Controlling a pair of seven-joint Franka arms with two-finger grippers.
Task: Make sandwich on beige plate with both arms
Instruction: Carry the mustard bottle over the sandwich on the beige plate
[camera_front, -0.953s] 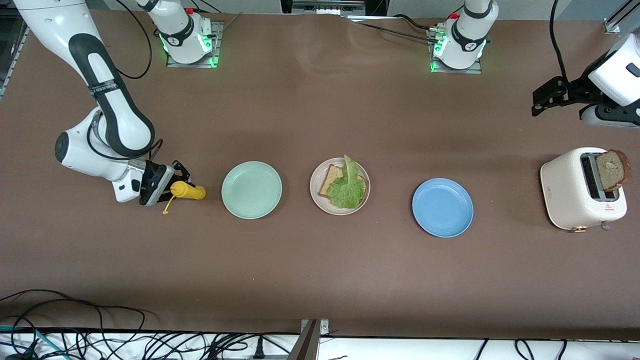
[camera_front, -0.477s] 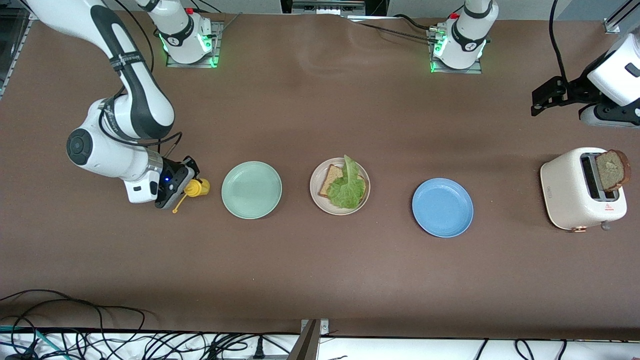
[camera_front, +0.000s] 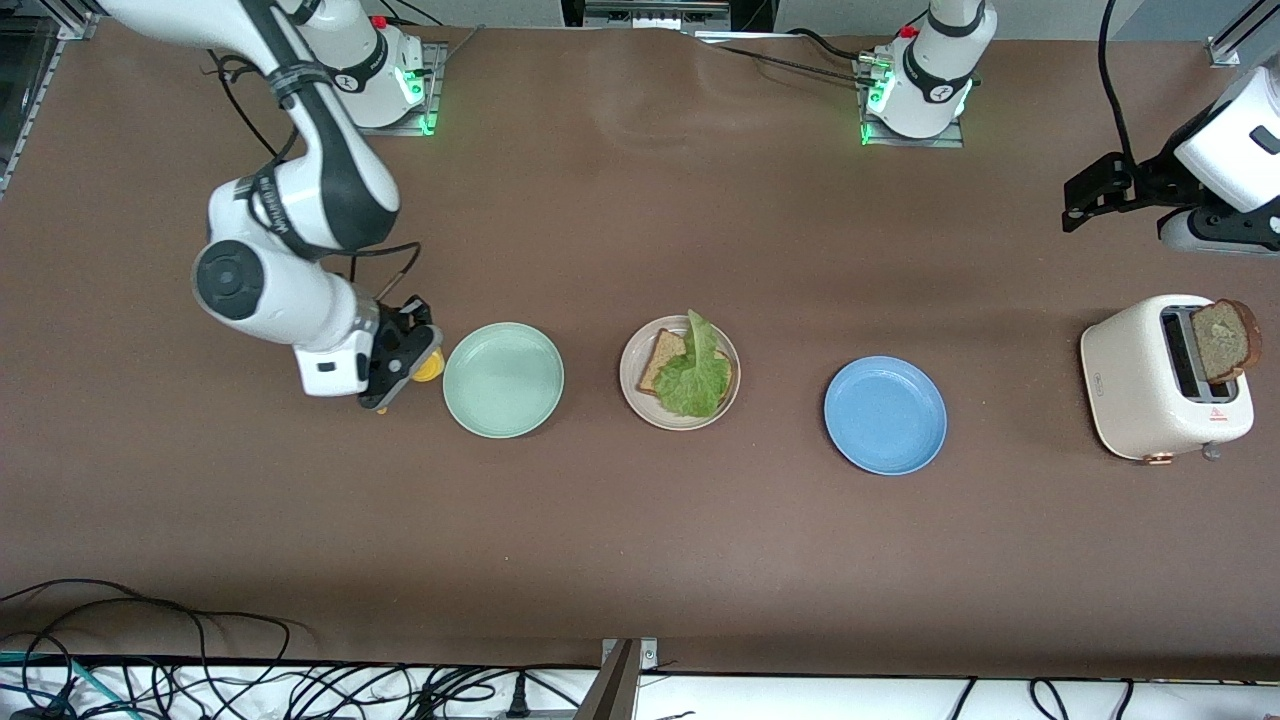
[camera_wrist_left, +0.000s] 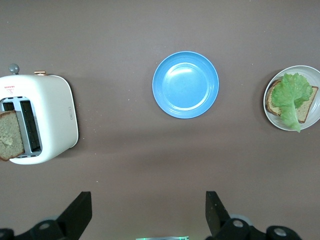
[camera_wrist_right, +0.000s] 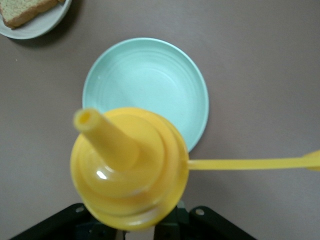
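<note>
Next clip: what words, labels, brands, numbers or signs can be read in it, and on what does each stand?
None reads clearly.
White two-slot toaster: a small red warning triangle with a line of red print, too small to read.
Same toaster in the left wrist view: red print, too small.
Right arm's black band: white lettering, blurred.
Arm bases: a round mark each, not legible.
Plates and yellow squeeze bottle: no text seen.

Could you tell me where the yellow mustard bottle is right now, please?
The right gripper holds the yellow mustard bottle beside the mint-green plate, toward the right arm's end of the table.
</note>
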